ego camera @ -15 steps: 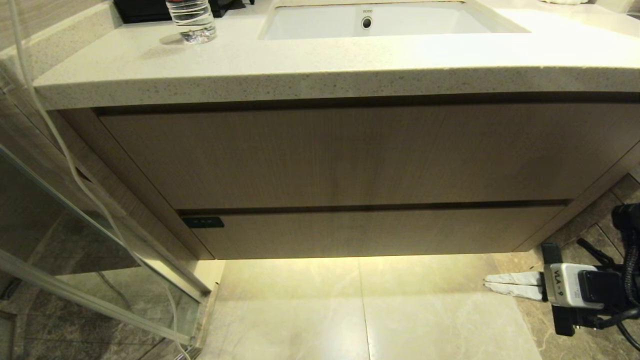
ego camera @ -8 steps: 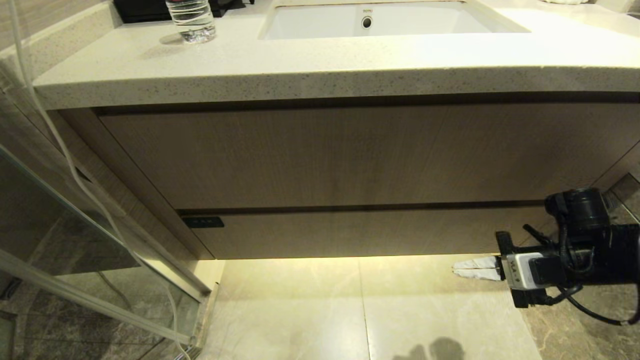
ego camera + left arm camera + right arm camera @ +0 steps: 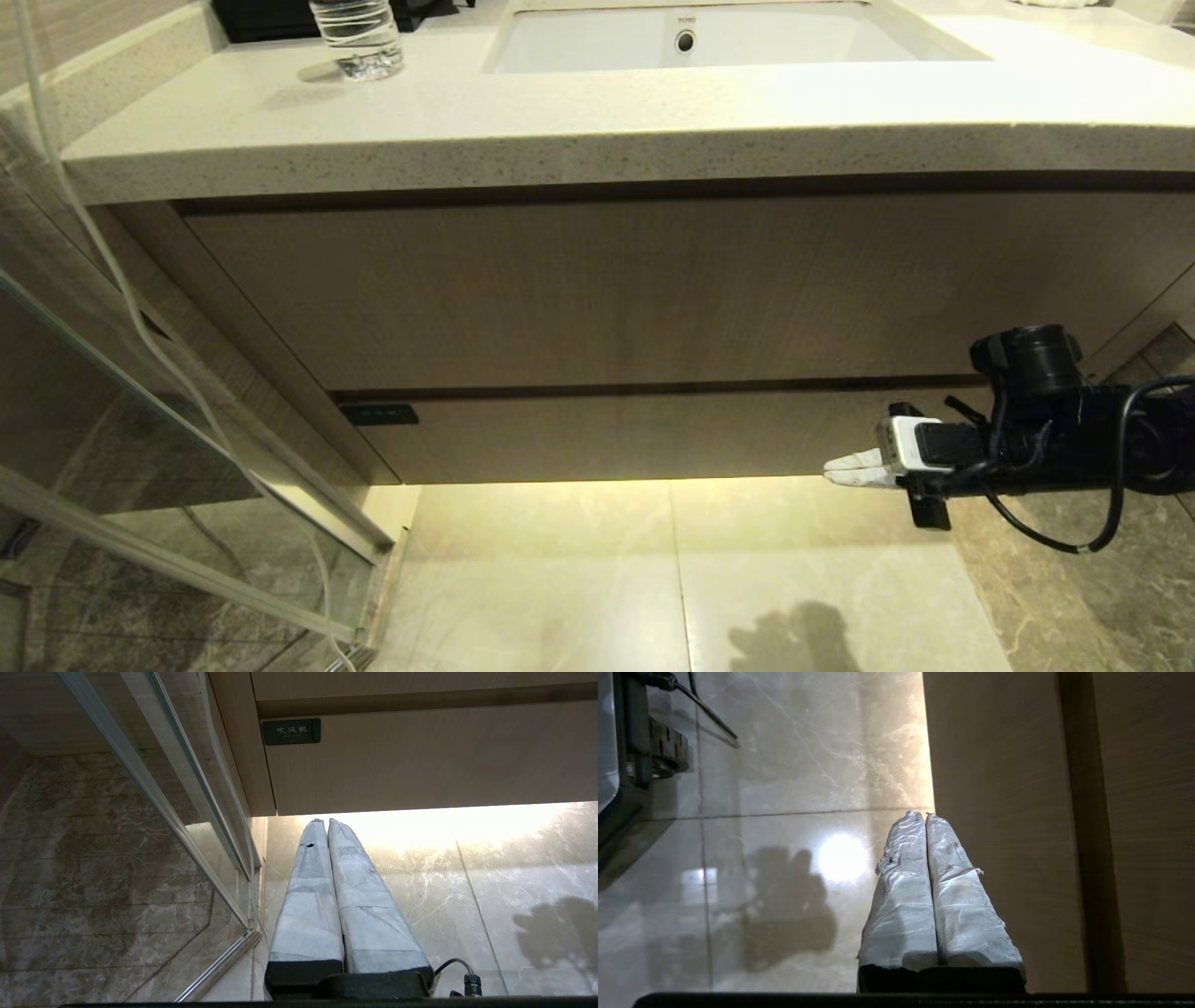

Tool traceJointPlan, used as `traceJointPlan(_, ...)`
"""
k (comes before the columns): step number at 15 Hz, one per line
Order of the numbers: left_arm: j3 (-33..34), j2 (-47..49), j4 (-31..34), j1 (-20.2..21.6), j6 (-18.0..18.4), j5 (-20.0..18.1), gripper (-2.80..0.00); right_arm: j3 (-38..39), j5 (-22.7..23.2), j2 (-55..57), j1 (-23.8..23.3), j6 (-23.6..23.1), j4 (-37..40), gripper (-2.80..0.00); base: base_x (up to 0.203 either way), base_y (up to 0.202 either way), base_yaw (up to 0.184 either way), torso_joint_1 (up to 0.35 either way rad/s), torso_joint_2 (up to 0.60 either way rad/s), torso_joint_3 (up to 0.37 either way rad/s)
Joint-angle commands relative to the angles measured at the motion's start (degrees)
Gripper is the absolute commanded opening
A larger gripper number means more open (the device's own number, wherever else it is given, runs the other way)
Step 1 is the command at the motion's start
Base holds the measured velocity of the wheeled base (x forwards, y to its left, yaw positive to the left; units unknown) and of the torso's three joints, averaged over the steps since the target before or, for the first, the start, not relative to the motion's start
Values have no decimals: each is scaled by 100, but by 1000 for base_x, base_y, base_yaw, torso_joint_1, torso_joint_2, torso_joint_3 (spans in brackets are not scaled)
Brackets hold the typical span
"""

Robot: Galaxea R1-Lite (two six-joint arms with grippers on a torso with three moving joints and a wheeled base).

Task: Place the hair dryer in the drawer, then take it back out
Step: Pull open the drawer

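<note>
**Right gripper lines up on the lower edge of the closed drawer**

The drawer (image 3: 691, 434) sits shut under the vanity, its light wood-grain front flush below the taller panel (image 3: 653, 289) and marked by the small black label (image 3: 378, 414) at its left end. No handle shows on the front; a dark gap runs along its top edge and the lit floor (image 3: 672, 560) glows beneath its underside, so either of those edges is likely where a pull has to start.

The right gripper (image 3: 834, 469) reaches in from the right side of the head view, slanting down, its tips right at the bottom edge of the drawer near its right end. Its wrapped fingers (image 3: 920, 868) are pressed together with nothing between them. That thin, closed wedge seems suited to slipping under the lip of the front rather than grasping anything. Whether the tips touch the wood cannot be told.

The left gripper (image 3: 325, 822) hangs low near the drawer's left end, below the label, its fingers also pressed together and holding nothing; it looks idle.

The hair dryer appears in none of the views, so its place cannot be told. On the countertop (image 3: 560, 112) a water bottle (image 3: 359, 37), the sink (image 3: 709, 37), a black object and a white item show. Judging by the shut drawer, the task stands at its opening step.
</note>
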Motion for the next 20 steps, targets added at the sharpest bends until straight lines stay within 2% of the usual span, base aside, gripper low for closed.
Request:
traceJointPlan(1, 0, 0, 1, 0, 0, 1, -280, 41, -514, -275, 151, 172, 210, -280, 0, 0, 0, 0, 0, 0)
traceJointPlan(3, 0, 0, 1, 0, 0, 1, -280, 87, -660, -393, 297, 472, 519, -280, 0, 0, 0, 0, 0, 0)
traceJointPlan(5, 0, 0, 1, 0, 0, 1, -280, 54, -779, -394, 418, 504, 483, -280, 0, 0, 0, 0, 0, 0)
traceJointPlan(9, 0, 0, 1, 0, 0, 1, -280, 62, -773, -397, 678, 585, 107, -280, 0, 0, 0, 0, 0, 0)
traceJointPlan(13, 0, 0, 1, 0, 0, 1, -280, -18, -859, -304, 709, 493, -323, -280, 0, 0, 0, 0, 0, 0)
traceJointPlan(18, 0, 0, 1, 0, 0, 1, -280, -26, -1455, -187, 912, 535, -553, -280, 0, 0, 0, 0, 0, 0)
traceJointPlan(19, 0, 0, 1, 0, 0, 1, -280, -21, -1461, -156, 920, 494, -531, 0, 0, 0, 0, 0, 0, 0)
traceJointPlan(20, 0, 0, 1, 0, 0, 1, -280, -7, -1474, -117, 1000, 507, -534, 0, 0, 0, 0, 0, 0, 0)
